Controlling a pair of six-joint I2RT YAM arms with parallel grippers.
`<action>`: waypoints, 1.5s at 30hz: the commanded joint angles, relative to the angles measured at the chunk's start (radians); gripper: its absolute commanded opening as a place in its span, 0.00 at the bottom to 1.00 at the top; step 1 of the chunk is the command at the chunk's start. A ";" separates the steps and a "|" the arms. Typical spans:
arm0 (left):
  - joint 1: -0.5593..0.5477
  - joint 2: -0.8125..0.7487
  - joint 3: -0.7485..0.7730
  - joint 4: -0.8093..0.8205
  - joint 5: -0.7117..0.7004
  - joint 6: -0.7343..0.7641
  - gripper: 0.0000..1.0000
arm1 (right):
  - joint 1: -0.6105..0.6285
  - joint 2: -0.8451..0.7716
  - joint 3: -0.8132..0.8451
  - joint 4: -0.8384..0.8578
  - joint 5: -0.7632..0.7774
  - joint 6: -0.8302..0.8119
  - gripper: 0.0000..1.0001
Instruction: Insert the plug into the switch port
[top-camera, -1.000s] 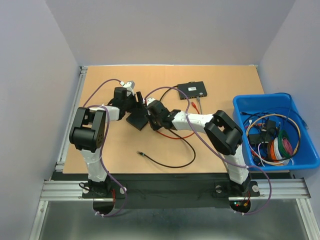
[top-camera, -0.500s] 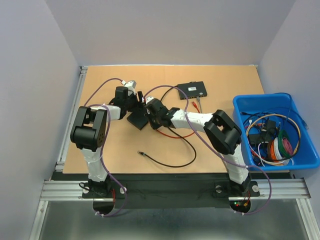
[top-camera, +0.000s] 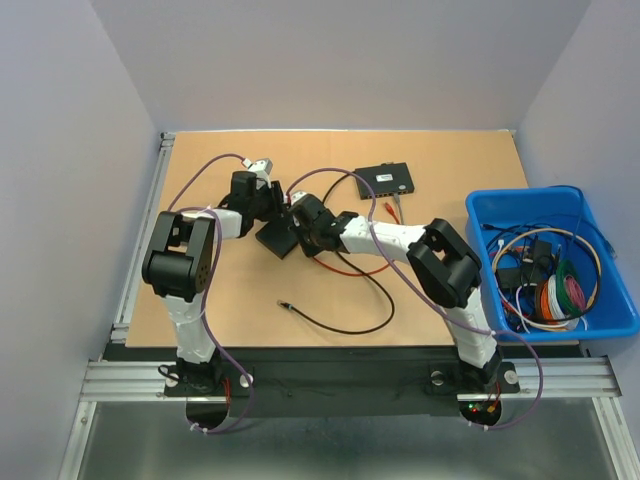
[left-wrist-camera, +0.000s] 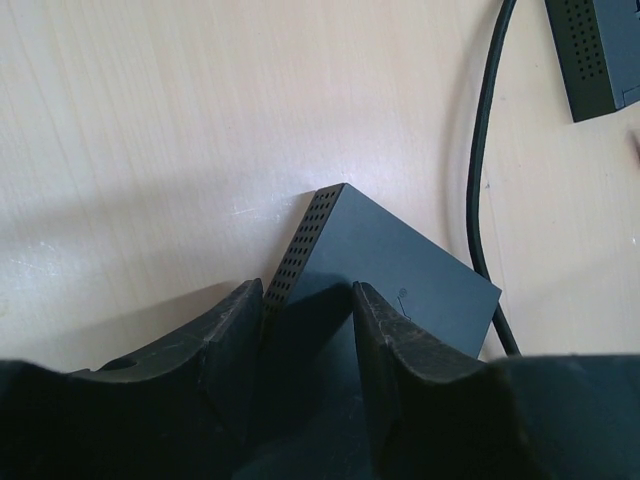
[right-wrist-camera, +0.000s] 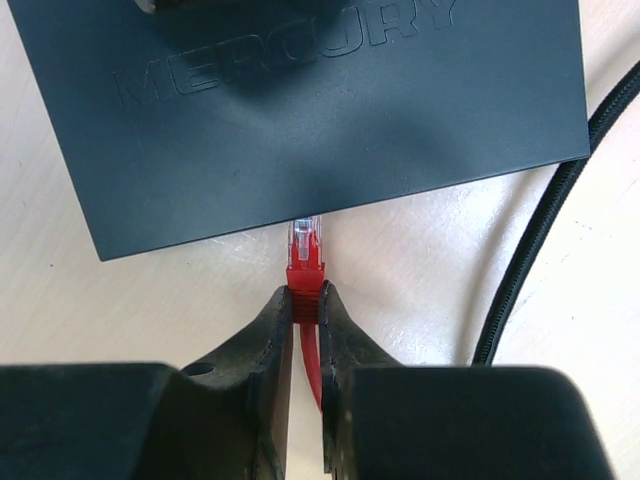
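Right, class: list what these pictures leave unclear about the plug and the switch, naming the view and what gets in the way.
- Right wrist: the switch shows only its top, hiding its ports, so whether the plug, held by the right gripper, sits in one is unseen.
- Left wrist: the left gripper has its fingers over the switch's near end; contact unclear.
- Top: the grippers cover the plug.

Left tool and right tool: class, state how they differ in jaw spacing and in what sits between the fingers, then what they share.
The left tool holds its jaws well apart; the right tool has them nearly shut. The left tool straddles a corner of the black switch; the right tool pinches the red plug. Whether the left tool grips cannot be told; the right tool does. Both face that same switch.
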 joint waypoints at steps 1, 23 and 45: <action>-0.043 0.020 0.010 -0.058 0.055 -0.009 0.46 | -0.004 0.004 0.111 0.107 0.032 -0.018 0.00; -0.063 0.070 0.041 -0.163 -0.021 -0.039 0.51 | -0.031 0.030 0.136 0.094 0.067 -0.056 0.00; -0.136 0.095 -0.059 -0.163 -0.045 -0.094 0.44 | -0.060 0.124 0.344 0.100 0.102 -0.159 0.00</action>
